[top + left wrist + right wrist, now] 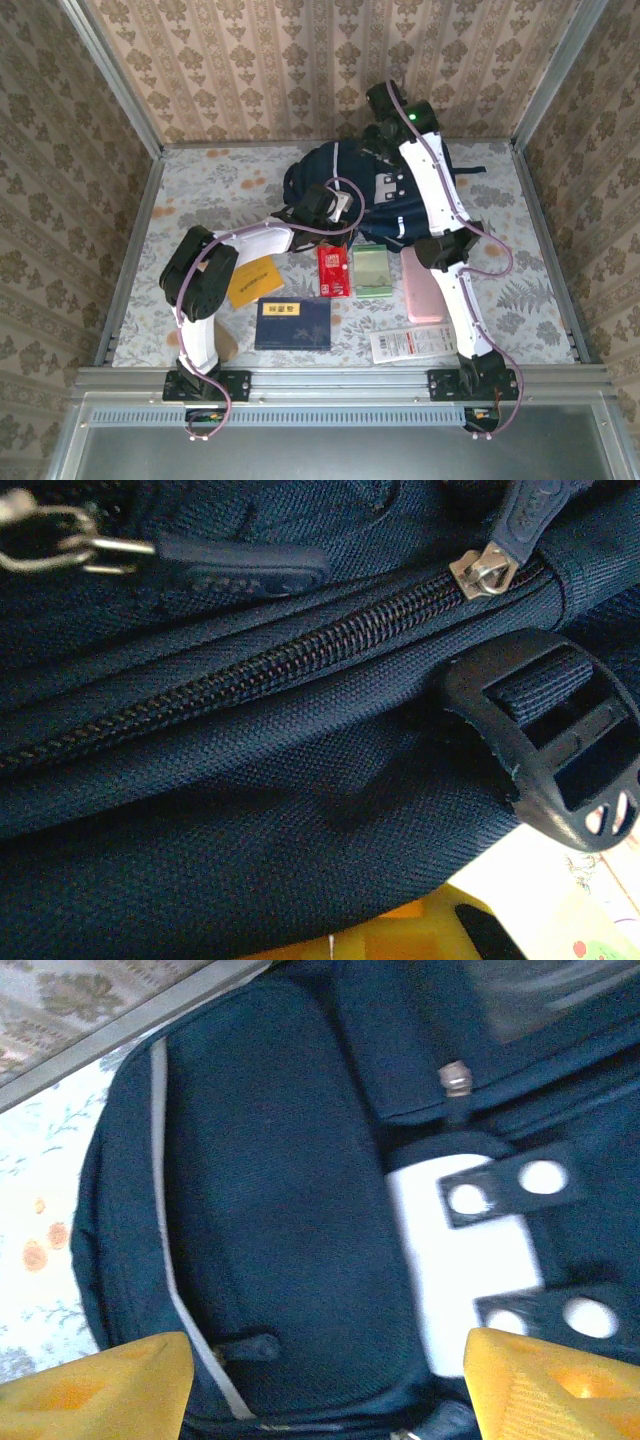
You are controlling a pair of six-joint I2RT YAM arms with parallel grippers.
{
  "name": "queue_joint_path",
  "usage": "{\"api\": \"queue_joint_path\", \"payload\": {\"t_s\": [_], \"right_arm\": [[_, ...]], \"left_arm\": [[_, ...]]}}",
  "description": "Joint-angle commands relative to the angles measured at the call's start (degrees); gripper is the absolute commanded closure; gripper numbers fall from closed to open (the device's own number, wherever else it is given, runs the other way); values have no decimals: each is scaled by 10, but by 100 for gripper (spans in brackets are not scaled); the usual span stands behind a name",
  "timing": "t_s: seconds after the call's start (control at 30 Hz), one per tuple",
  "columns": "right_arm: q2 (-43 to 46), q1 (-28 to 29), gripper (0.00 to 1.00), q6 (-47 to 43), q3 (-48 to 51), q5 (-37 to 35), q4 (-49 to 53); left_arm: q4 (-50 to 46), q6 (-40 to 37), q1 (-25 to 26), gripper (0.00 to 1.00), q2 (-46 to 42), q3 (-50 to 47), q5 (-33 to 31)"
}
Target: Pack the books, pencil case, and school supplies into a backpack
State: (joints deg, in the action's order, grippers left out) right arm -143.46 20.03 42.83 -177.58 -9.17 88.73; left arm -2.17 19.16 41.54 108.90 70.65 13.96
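At the far middle of the table, finding the backpack (375, 190) lying flat, front face up, by far the biggest thing in sight. Judging the step in hand as getting the bag open, with no packing begun: seeing the yellow-orange book (255, 282), the larger dark blue book (292, 322), the red packet (333, 270), the pale green packet (371, 270), the pink pencil case (422, 285) and the long white packet (412, 343) all lying on the table, on the near side of the bag.

Hovering the right gripper (320, 1390) over the front pocket, yellow fingertips (100, 1385) standing well apart and gripping nothing. Resting the left gripper (318, 205) at the bag's near-left edge, jaws together; not able to tell about any fabric pinched between them.

Reading the zip (300, 650) as closed along its whole visible run, teeth meshed, slider (485, 572) sitting at the upper right end, a second rubbery puller (240, 565) lying just above the track, a black plastic buckle (545, 750) just below the slider.

Expecting the next move to be calling for a fine pinch on a small puller, then a pull along the track with the other arm holding the cloth taut.

Looking at the bag itself: navy woven cloth, a thin white stripe (165, 1210) edging the pocket, a white patch (440, 1270) with black tabs, all looking soft and limp.
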Motion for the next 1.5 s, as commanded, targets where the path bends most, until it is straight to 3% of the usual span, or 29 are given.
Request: {"api": "queue_joint_path", "payload": {"t_s": [0.0,0.1,0.23,0.43,0.57,0.73,0.77,0.83,0.9,0.97,1.07,1.2,1.27,1.47], "right_arm": [[59,-1,28,-38,-49,-105,68],[70,0,28,-84,-48,-182,77],[67,3,28,-117,-47,-197,105],[157,19,29,-141,89,-246,89],[254,42,29,-158,252,-257,65],[392,115,22,-167,548,-372,-4],[421,114,18,-150,607,-356,-24],[492,98,19,-144,723,-259,-108],[575,71,23,-125,847,-110,-233],[667,36,25,-69,992,74,-416],[745,-8,22,97,1205,232,-726],[731,-16,15,283,1338,245,-983],[718,-13,10,327,1364,219,-1030],[649,-18,9,381,1392,187,-1159]], "left_arm": [[9,14,0,100,-26,12,28],[10,20,0,100,-26,16,35],[8,23,-1,100,-30,19,39],[-2,26,-8,100,-36,27,49],[0,32,-12,100,-40,27,59],[3,33,-14,100,-44,19,67],[6,37,-16,100,-46,17,70],[9,44,-17,100,-47,12,79],[14,50,-17,100,-47,10,92],[17,56,-16,100,-50,7,98],[24,63,-12,100,-54,5,103],[32,67,-2,100,-58,6,101],[42,78,1,100,-59,8,109],[37,92,13,100,-50,39,118]]}}
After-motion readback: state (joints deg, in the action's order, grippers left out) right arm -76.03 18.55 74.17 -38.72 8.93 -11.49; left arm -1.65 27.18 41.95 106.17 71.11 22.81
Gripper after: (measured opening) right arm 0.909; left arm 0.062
